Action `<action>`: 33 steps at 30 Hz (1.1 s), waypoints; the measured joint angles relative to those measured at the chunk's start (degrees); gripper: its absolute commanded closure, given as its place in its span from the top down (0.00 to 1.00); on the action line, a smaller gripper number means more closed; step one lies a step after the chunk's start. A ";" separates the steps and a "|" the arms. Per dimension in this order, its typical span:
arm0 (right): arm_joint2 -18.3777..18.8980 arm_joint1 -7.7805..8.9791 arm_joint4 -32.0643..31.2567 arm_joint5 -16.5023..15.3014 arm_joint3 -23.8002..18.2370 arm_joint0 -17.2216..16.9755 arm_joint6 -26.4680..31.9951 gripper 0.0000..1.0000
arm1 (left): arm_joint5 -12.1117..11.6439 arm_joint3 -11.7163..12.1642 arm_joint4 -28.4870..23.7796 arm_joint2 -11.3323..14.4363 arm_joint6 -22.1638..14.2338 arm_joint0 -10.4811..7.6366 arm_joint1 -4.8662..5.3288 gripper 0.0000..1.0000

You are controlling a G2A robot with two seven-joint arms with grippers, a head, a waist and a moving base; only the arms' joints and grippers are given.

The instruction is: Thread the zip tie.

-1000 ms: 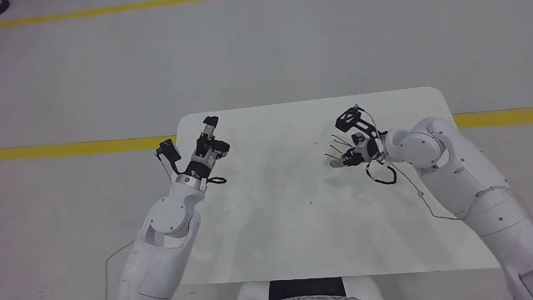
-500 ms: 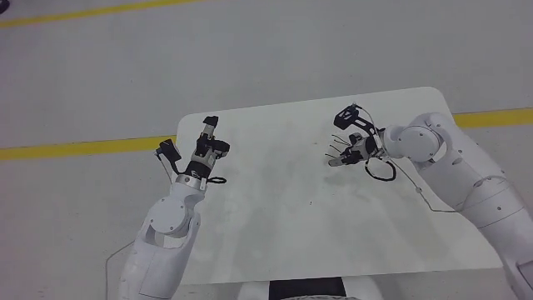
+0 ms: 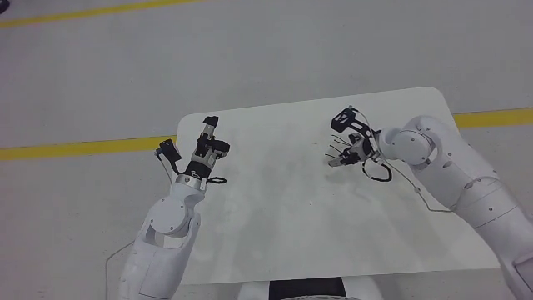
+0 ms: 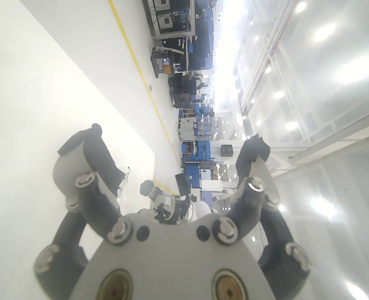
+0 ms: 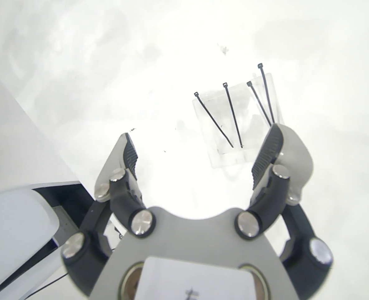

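My right hand (image 5: pixel 200 135) has crept slightly toward 9 o'clock and now hangs wide open and empty over the zip ties (image 5: pixel 232 115), so I judge a pick comes next, with threading not yet begun. Four thin black ties lie fanned on a clear sheet (image 5: pixel 228 157) toward the table's (image 3: pixel 275 217) 1 o'clock. My left hand (image 3: pixel 190 136), open and empty, has stayed at its 9 o'clock edge.

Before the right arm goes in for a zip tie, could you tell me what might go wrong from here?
1. Two of the zip ties nearly meet close beside the open right tool, so it may pinch both together.
2. They lie flat on a clear sheet, which could slide or lift with them.
3. The open left tool hangs at the opposite edge of the table, facing away, so threading may need a long realignment.
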 measured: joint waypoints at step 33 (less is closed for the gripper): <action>-14.50 -0.39 4.31 0.00 12.12 9.81 -8.29 0.18 | 0.00 0.00 0.00 0.00 0.00 0.00 0.00 1.00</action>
